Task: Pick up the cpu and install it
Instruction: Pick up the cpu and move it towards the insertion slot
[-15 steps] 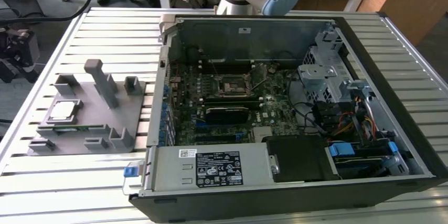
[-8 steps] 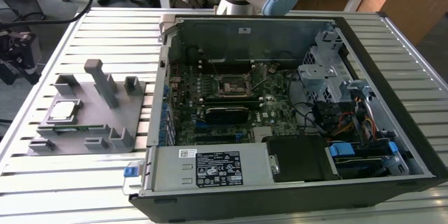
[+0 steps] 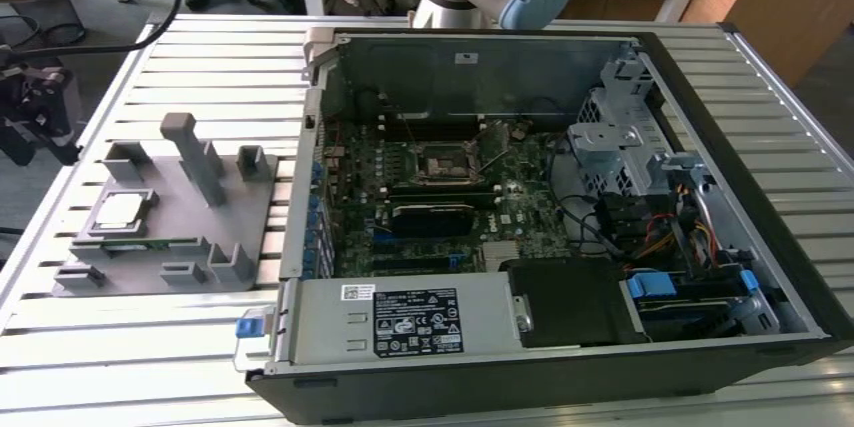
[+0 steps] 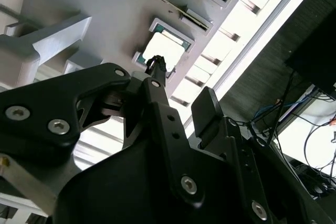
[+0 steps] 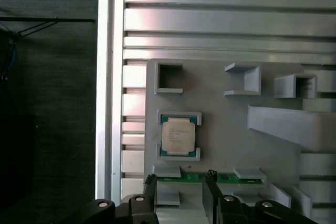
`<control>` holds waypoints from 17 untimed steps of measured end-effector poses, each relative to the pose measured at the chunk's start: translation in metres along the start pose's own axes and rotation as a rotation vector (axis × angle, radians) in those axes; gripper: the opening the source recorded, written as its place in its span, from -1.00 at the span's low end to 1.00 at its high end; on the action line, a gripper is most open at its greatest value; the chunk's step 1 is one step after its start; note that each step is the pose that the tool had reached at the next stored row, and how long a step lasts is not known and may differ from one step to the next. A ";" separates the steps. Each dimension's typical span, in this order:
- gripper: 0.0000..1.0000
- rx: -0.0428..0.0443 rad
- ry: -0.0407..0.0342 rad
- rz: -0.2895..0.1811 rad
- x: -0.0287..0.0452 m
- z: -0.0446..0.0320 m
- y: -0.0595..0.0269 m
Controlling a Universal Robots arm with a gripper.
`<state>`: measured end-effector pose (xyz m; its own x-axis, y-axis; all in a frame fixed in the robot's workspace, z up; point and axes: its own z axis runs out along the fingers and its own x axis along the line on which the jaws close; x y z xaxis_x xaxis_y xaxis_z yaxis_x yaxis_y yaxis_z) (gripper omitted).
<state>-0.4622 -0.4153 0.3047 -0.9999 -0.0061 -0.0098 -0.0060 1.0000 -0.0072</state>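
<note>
At the first step: getting hold of the cpu (image 5: 178, 136). Not picked up yet. Lies flat in its own little pocket on the grey holder (image 5: 226, 129), on the slatted counter (image 3: 200, 57), off to the exterior view's left of the open computer case (image 3: 534, 387). Well apart from the socket (image 3: 443, 165) inside that case, so not put in yet.

In the first wrist view, the hand (image 5: 179, 179) with its two black fingers (image 5: 210, 187) apart and nothing between them. Hangs near the cpu but not touching it. Looks closest to the long green memory stick (image 5: 236, 178) at the holder's edge, going by that view.

Probably calls for care: lining up right over the cpu, coming down straight, and closing softly on two of its sides. Should not bump the little walls of the pocket or the green stick. Should not tip the cpu either.

Looks small, flat and square. Shiny grey metal on top, with a thin greenish rim round it in the first wrist view. Some tiny print on top, too small to read. Kept in place by two grey lips, one at each end. Seems thin and light, so likely easy to drop or scratch.
</note>
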 end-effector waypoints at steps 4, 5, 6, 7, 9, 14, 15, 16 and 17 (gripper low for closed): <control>-0.06 0.0018 0.0001 0.000 -0.0004 0.0036 0.0001; -0.06 0.0022 0.0002 0.000 -0.0015 0.0048 0.0001; -0.06 0.0024 0.0002 0.000 -0.0026 0.0065 0.0002; -0.06 0.0023 0.0001 0.000 -0.0034 0.0084 0.0007; -0.06 0.0025 0.0000 0.000 -0.0038 0.0121 0.0020; 0.08 0.0026 -0.0001 0.000 -0.0041 0.0161 0.0085; 0.08 0.0048 -0.0001 0.000 -0.0040 0.0170 0.0090; 0.20 0.0082 0.0000 0.000 -0.0041 0.0177 0.0091; 0.32 0.0109 0.0000 0.000 -0.0041 0.0184 0.0090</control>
<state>-0.4580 -0.4064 0.2863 -0.9999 -0.0063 -0.0098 -0.0061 0.9998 -0.0182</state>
